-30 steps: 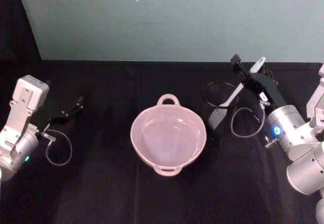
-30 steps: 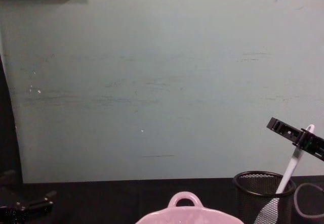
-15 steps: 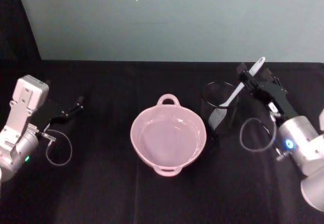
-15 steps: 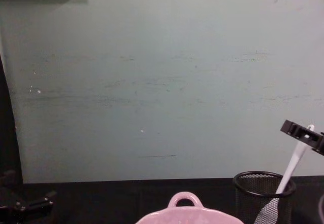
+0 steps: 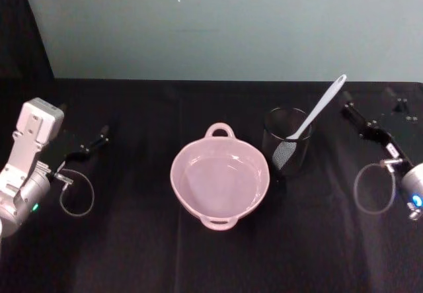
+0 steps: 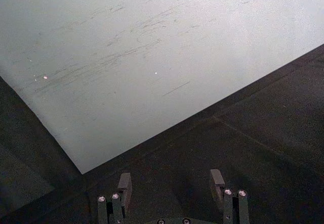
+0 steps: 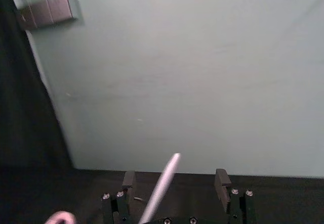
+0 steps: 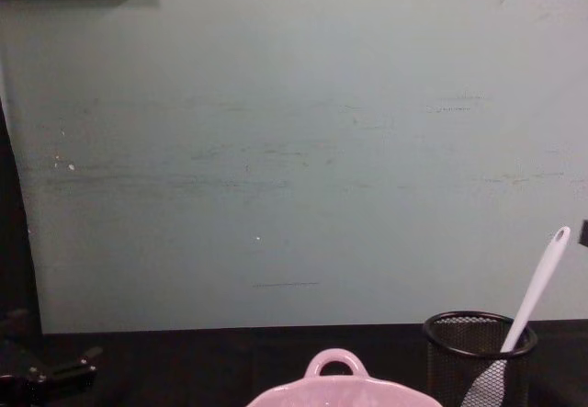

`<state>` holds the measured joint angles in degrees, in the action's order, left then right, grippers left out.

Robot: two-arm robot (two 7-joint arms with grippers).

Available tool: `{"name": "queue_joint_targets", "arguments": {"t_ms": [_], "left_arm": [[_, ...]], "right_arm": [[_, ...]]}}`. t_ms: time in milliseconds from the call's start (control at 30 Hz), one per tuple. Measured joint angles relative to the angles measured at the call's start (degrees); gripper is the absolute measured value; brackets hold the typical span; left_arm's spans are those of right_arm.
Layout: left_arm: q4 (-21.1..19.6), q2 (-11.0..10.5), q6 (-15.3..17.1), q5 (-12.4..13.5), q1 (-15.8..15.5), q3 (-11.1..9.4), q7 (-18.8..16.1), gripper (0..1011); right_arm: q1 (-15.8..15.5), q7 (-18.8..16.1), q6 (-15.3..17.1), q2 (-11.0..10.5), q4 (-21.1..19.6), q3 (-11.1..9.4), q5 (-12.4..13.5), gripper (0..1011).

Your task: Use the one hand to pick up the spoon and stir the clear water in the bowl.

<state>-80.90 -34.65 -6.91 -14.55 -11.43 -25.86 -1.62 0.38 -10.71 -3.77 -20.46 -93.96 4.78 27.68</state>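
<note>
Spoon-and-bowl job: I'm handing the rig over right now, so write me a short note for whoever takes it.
Right gripper: open, empty, off to the right of the mesh cup, apart from the spoon.
Left gripper: open, parked at the table's left side.
Spoon: standing tilted in the mesh cup, blade down, handle leaning up to the right.
Bowl: centre of the table, left of the cup, holding clear water.
Done: spoon looks to have been used and put back in the cup.
Left: only to finish drawing the right arm back.

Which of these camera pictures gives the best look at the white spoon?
The head view: the whole spoon shows, leaning in the black mesh cup beside the pink bowl. The chest view shows it side-on, its blade behind mesh. The right wrist view catches just its handle.
</note>
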Motion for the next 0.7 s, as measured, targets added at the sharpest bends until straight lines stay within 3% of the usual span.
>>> {"name": "queue_joint_targets", "arguments": {"t_ms": [100,200,433,700], "left_arm": [[0.00,0.00,0.00,0.00,0.00,0.00,0.00,1011],[0.00,0.00,0.00,0.00,0.00,0.00,0.00,1011],[0.00,0.00,0.00,0.00,0.00,0.00,0.00,1011],[0.00,0.00,0.00,0.00,0.00,0.00,0.00,1011]], "right_arm": [[-0.24,2.77,-1.35,-1.40,-0.13,-0.27,-6.31,1002],[0.00,4.94,-2.03,-2.29,0.77,-0.50,-10.91,1002],[1.66,6.45,-3.11,-3.13,5.08,-0.73,-16.51,1002],[4.40,3.92,-7.36,-2.24,13.47,0.12,-18.61,1002]]}}
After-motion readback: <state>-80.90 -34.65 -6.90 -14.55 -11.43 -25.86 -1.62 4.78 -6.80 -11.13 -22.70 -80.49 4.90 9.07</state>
